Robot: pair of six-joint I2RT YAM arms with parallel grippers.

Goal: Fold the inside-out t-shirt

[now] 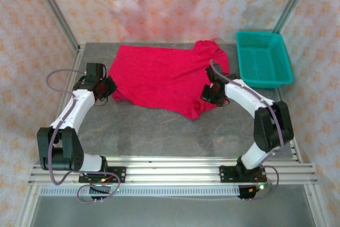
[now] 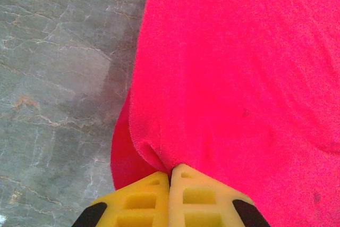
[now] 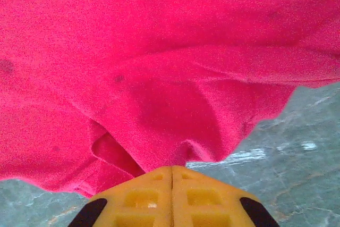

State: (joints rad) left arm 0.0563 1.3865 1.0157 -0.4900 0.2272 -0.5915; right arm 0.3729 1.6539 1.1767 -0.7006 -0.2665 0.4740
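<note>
Your grey veined worktop carries everything here. The t-shirt lies spread over its far middle, mostly flat with a few soft wrinkles. One side reaches toward the left arm, and a corner hangs down toward you on the right. In the left wrist view the t-shirt covers the right part of the picture, with bare worktop to its left.

Your left arm bends in from the near left and meets the shirt's left edge. Your right arm bends in from the near right and meets the shirt near its near-right corner. The basket sits at the far right corner, near the shirt, with a strip of worktop between them.

The left jaws are pressed together on a small gathered fold at the shirt's edge, and the cloth puckers right at the tips. The right jaws are also pressed together, holding nothing. From the right wrist you see the t-shirt lying loose beyond the jaws, with worktop showing below.
</note>
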